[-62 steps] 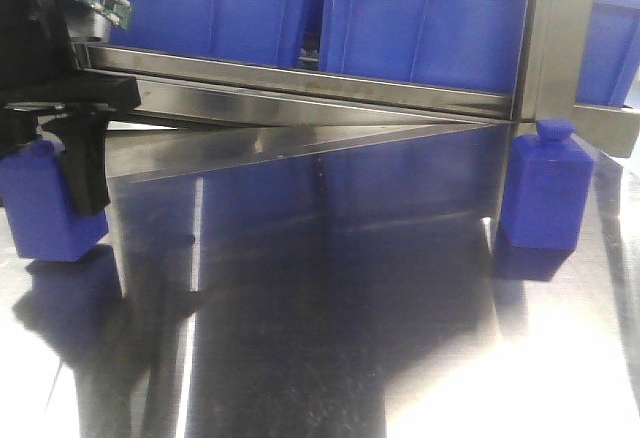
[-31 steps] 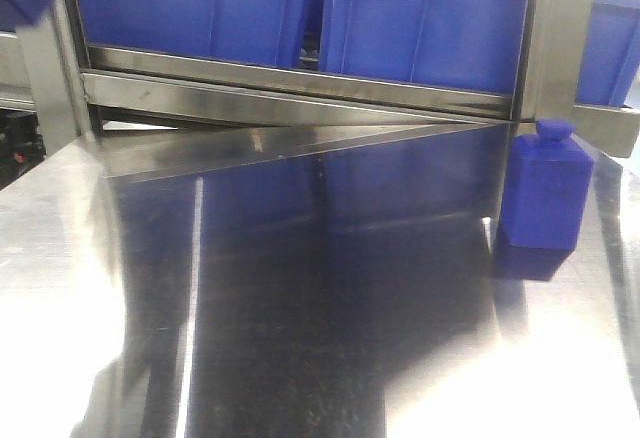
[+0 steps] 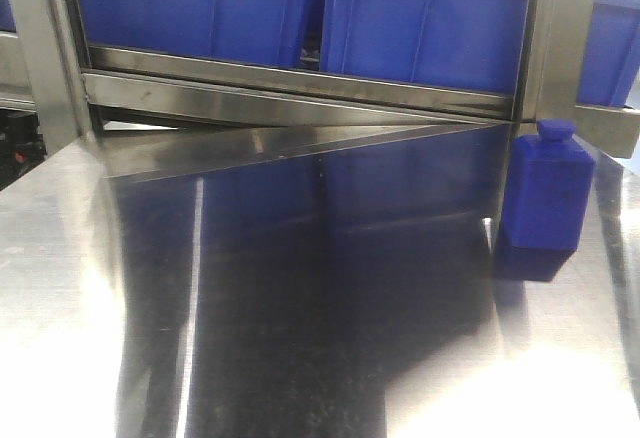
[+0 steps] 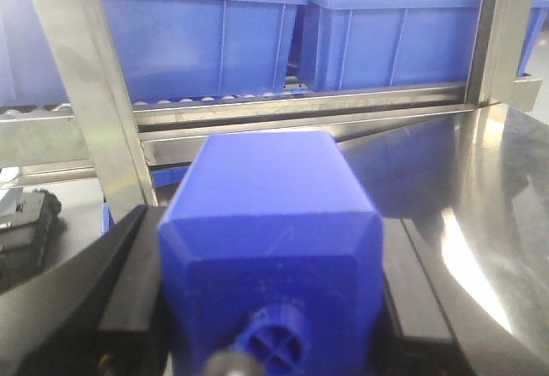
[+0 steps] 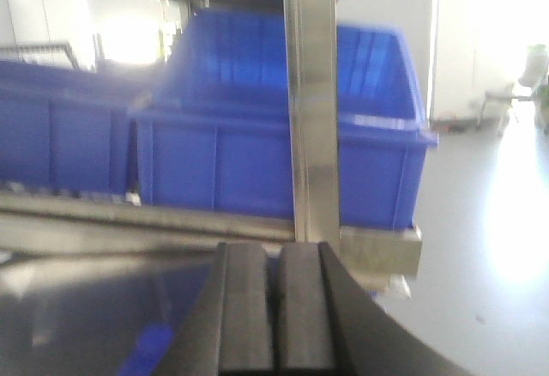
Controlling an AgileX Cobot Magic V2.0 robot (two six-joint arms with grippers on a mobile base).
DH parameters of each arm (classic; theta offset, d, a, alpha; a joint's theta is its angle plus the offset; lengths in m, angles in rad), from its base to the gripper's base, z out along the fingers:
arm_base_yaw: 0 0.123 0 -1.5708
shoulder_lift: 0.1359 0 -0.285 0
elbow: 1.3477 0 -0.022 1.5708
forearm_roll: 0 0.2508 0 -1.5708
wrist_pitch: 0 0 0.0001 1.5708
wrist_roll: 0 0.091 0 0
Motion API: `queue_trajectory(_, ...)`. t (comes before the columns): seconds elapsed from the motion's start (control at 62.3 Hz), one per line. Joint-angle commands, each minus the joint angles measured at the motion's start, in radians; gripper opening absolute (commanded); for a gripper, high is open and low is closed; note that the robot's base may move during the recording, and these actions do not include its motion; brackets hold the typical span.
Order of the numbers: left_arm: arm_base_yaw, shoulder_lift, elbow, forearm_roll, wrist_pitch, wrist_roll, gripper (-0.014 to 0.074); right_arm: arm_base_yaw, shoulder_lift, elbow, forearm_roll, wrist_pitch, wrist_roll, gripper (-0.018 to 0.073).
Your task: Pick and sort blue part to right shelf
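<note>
In the left wrist view a blue part (image 4: 270, 213), a blocky bottle shape with a round cap facing the camera, fills the space between my black fingers (image 4: 129, 282). My left gripper (image 4: 270, 256) is shut on it and holds it up in front of the shelf. A second blue part (image 3: 545, 203) stands upright on the steel table (image 3: 300, 308) at the right, beside the shelf post (image 3: 555, 38). My right gripper (image 5: 276, 290) is shut, pads pressed together with nothing between them. Neither gripper shows in the front view.
Blue bins (image 3: 200, 8) (image 3: 430, 28) sit on the shelf behind a steel rail (image 3: 300, 88). An upright steel post (image 4: 94, 93) stands just left of the held part. The right wrist view shows another blue bin (image 5: 283, 127) behind a post (image 5: 313, 101).
My left gripper lifted the blue part from the table's left side, rose to the top-left corner, and has now left the front view. The part at the right has not moved.
</note>
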State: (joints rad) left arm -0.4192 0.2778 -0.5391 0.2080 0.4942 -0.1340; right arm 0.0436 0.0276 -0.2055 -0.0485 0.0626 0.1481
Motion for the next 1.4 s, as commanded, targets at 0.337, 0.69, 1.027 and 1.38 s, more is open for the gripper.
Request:
queue_trajectory(0.337, -0.005, -0.043, 0.006, 0.013, -0.136, -0.003, 0.0323, 0.298, 0.522, -0.567, 0.001, 0.165, -0.005, 0.056)
queue_trajectory(0.69, -0.005, -0.043, 0.006, 0.013, -0.136, -0.003, 0.0323, 0.376, 0.886, -0.809, 0.013, 0.486, 0.002, 0.056)
queue_trajectory(1.027, -0.005, -0.043, 0.006, 0.013, -0.136, -0.003, 0.0323, 0.35, 1.29, -1.177, -0.075, 0.979, 0.276, 0.056)
queue_trajectory(1.38, -0.005, -0.043, 0.006, 0.013, -0.124, -0.003, 0.0323, 0.35, 1.545, -1.189, -0.081, 1.007, 0.321, 0.056)
